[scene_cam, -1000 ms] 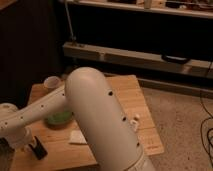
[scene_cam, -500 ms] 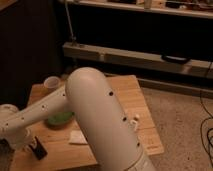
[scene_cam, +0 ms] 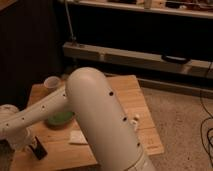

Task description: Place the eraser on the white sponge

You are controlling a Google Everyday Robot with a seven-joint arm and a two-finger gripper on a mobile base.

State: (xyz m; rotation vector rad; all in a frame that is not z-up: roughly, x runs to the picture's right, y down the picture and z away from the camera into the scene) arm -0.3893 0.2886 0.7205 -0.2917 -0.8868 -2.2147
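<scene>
The white sponge lies flat on the wooden table, near its front edge, just in front of the green bowl. My white arm fills the middle of the view and reaches down to the left. My dark gripper hangs low over the table's front left part, to the left of the sponge and apart from it. The eraser does not show clearly; it may be hidden at the gripper.
A green bowl sits behind the sponge, partly hidden by the arm. A white cup stands at the back left. A small white object lies at the right. Dark shelving stands behind the table.
</scene>
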